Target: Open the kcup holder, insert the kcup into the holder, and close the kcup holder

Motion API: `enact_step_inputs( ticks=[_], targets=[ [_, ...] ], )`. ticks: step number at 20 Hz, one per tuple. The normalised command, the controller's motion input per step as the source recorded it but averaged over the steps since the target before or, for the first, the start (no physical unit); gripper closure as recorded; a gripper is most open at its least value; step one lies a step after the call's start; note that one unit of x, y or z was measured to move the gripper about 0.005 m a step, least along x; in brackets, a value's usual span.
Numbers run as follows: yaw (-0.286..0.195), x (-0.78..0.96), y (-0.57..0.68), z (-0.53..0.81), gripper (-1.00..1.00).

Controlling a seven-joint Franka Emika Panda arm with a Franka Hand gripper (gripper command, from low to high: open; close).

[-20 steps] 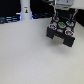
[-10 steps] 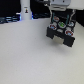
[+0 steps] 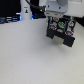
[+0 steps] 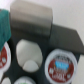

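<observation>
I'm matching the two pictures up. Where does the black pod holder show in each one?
Exterior view: the black pod holder sits at upper right, under the gripper.
Wrist view: the holder fills most of the picture, seen from close above.
Shared landmark: the round-topped pods in its slots.

Pale grey tabletop [image 3: 30, 57] fills foreground; dark backdrop [image 3: 10, 7] behind, blue glow at edge.

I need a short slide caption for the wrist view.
Close view over the kcup holder: one empty round slot between filled pods.
</observation>
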Motion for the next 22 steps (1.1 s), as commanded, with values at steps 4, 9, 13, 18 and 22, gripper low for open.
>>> enact_step_inputs(
  ticks=[4, 9, 13, 18, 22],
  targets=[
    [0.095, 0.65, 0.13, -0.15, -1.0],
    [0.223, 0.1, 0.18, -0.21, -1.0],
    [0.201, -0.11, 0.24, -0.15, -1.0],
    [0.144, -0.27, 0.4, -0.09, -1.0],
    [0.102, -0.28, 0.55, -0.07, -1.0]
  ],
)
